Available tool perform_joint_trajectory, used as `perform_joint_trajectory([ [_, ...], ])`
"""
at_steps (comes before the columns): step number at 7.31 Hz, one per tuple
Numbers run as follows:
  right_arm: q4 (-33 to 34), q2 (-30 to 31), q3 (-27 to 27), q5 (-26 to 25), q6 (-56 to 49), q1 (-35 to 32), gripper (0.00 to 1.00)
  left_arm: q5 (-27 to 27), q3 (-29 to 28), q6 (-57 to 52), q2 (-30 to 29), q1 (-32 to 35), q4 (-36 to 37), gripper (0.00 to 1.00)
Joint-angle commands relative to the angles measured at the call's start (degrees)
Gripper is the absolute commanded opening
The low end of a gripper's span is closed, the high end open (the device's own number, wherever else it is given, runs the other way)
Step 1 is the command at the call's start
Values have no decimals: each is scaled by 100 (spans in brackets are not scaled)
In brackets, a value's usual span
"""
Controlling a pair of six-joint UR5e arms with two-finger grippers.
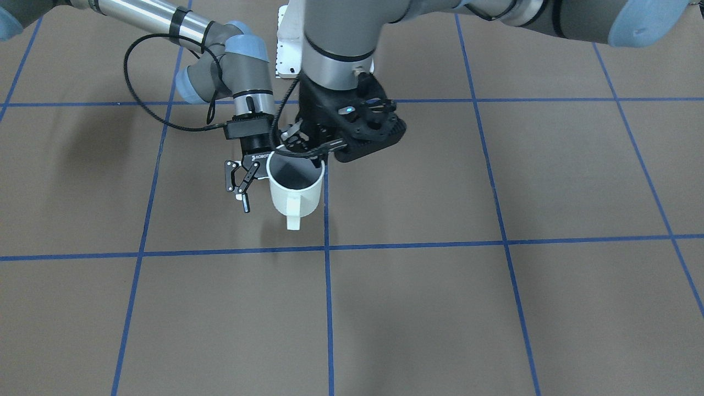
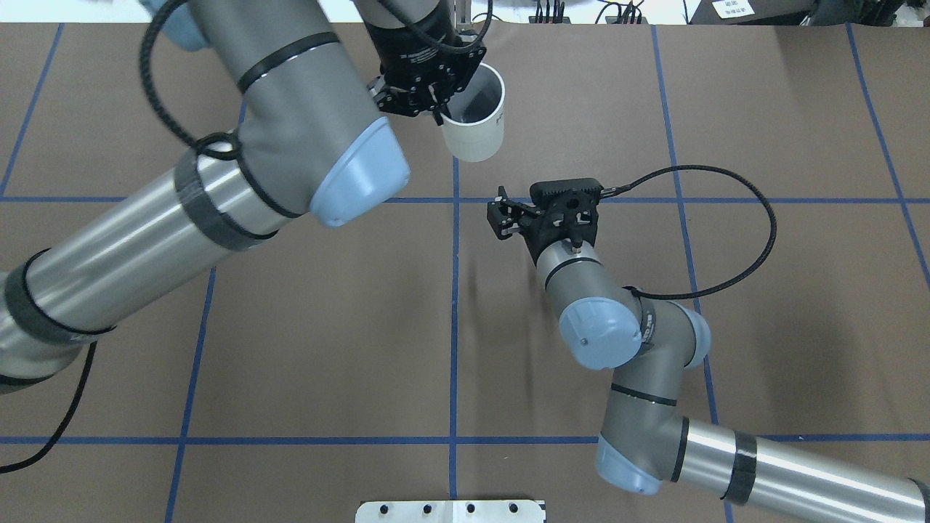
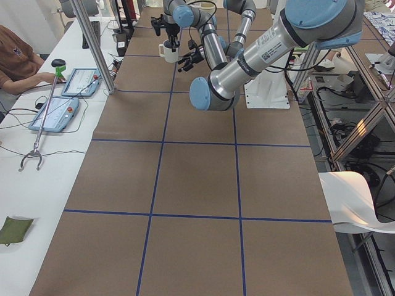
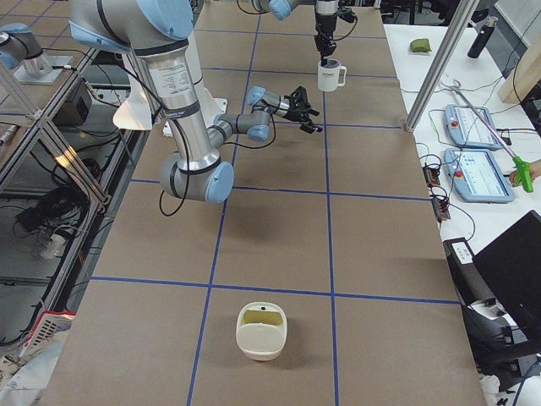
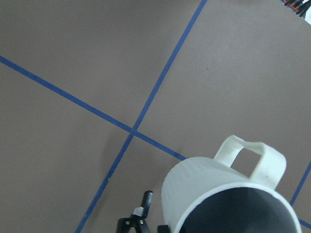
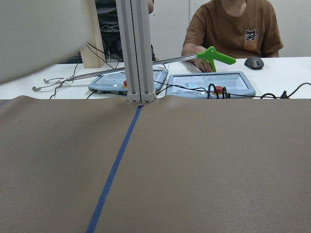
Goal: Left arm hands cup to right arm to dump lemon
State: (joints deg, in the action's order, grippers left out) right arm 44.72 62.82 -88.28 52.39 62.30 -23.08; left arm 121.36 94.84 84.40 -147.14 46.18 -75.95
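The off-white cup point(image 1: 294, 187) hangs upright above the table, handle toward the front-facing camera. My left gripper point(image 2: 441, 110) is shut on its rim from above. Inside, the cup point(image 2: 476, 120) looks plain grey; the lemon does not show in any view. My right gripper point(image 2: 495, 216) is open and empty, lying roughly level, beside and a little below the cup. In the front-facing view one of its fingers point(image 1: 243, 190) shows just left of the cup wall; the other is hidden behind the cup. The left wrist view shows the cup point(image 5: 228, 194) and its handle point(image 5: 250, 158).
A cream container point(image 4: 262, 330) with a yellowish inside sits far down the brown table point(image 1: 440, 308) toward the robot's right end. A metal post point(image 6: 136, 48), control tablets point(image 6: 211, 83) and a seated person holding a green grabber point(image 6: 216, 56) line the far edge.
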Motion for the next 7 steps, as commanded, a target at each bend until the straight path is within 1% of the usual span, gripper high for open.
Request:
perform_joint_trajectory([
  [1,-200,588,-380,1207,-522,-834,100,1,1488,-1208,1812,136,-25,0],
  [2,-200,869,-705,1900,-691,-1247,100,10,1607,-1659,2264,276,-52,0],
  [3,-200,1107,-917,2681,-736,-1756,100,10,1617,-2151,2634,461,-139,0],
  [4,-192,1214,-962,3602,-1206,-2405,100,27,1591,-2652,3299,697,-697,0],
  [5,-113,1284,-945,4508,-1603,-3116,100,36,1451,-3031,4001,952,-1494,0],
  [6,-60,1381,-893,5343,-1920,-3750,100,376,1267,-3548,4487,1172,-1920,0],
  [7,236,1512,-893,6083,-2462,-4322,100,640,1118,-4189,4796,1418,-1976,0],
])
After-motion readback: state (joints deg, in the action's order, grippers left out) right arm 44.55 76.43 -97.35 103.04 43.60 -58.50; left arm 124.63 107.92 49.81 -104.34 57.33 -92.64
